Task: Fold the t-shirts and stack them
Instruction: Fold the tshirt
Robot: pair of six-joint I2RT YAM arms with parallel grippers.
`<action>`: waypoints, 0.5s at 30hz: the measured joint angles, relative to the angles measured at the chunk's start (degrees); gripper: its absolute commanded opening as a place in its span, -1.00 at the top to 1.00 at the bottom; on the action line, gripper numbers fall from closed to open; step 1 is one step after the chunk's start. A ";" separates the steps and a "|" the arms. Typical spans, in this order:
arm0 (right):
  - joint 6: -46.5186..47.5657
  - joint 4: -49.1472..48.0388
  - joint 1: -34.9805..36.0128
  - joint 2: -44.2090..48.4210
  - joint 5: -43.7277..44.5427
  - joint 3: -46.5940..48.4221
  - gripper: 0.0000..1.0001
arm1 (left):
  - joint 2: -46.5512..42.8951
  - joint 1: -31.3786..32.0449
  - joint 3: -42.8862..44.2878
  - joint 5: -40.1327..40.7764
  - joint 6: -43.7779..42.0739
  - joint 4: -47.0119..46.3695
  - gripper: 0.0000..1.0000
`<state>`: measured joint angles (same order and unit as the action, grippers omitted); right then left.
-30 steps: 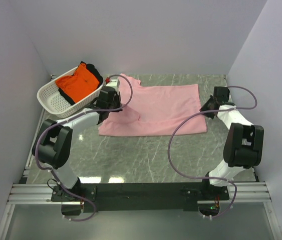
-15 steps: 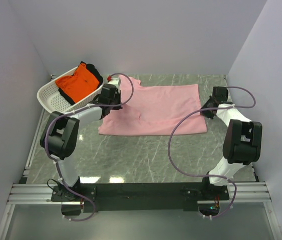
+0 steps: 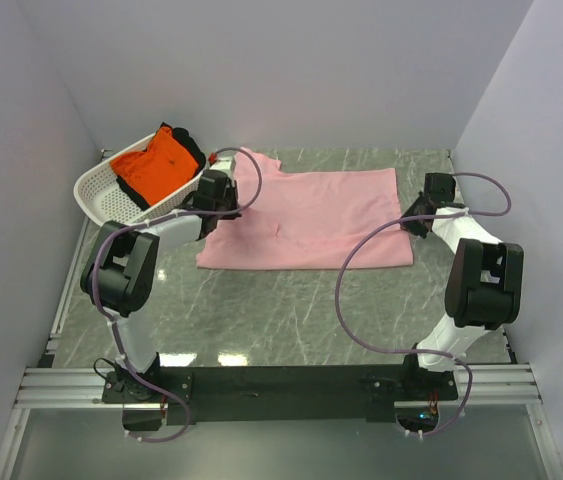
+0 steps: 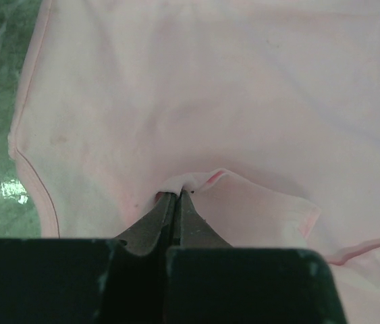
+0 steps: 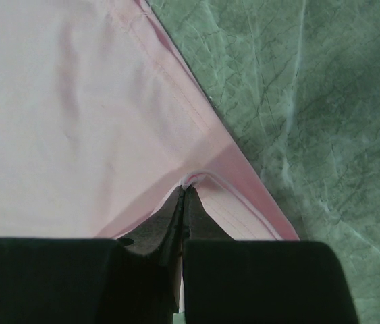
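The light pink t-shirt (image 3: 311,215) is being folded on the green marble table. My left gripper (image 3: 223,200) is shut on a pinch of its fabric near the left sleeve; the left wrist view shows the cloth (image 4: 243,101) bunched at the tips of my left gripper (image 4: 177,194). My right gripper (image 3: 409,213) is shut on the shirt's right hem edge; the right wrist view shows the fold of the shirt (image 5: 75,121) caught in my right gripper (image 5: 185,189). The bright orange t-shirt (image 3: 156,165) lies crumpled in the basket (image 3: 111,205).
The white perforated basket stands at the back left, close to my left arm, with a dark garment (image 3: 189,145) under the orange shirt. Bare green marble table (image 3: 291,310) lies in front of the pink shirt. Walls close in on three sides.
My left gripper has slid a little to the left and back along the shirt's left part, and the fabric there has flattened. The right arm has barely moved.
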<state>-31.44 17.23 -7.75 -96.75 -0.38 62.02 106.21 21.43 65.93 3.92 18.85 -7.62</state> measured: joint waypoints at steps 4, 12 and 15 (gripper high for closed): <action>0.00 0.04 0.00 -0.26 0.07 0.74 1.00 | -0.42 -0.17 -1.27 0.44 0.42 -0.90 0.99; -0.02 -0.07 0.00 -0.90 0.28 1.07 1.00 | -3.28 -0.98 -3.78 1.03 0.96 -3.21 0.99; -0.02 -0.04 0.00 -1.14 0.33 1.09 1.00 | -3.32 -1.11 -3.78 1.05 0.96 -3.74 0.99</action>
<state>-31.46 17.19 -7.75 -97.89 -0.05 63.11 102.89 20.32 62.15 4.97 19.81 -11.35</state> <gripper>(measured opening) 0.007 0.013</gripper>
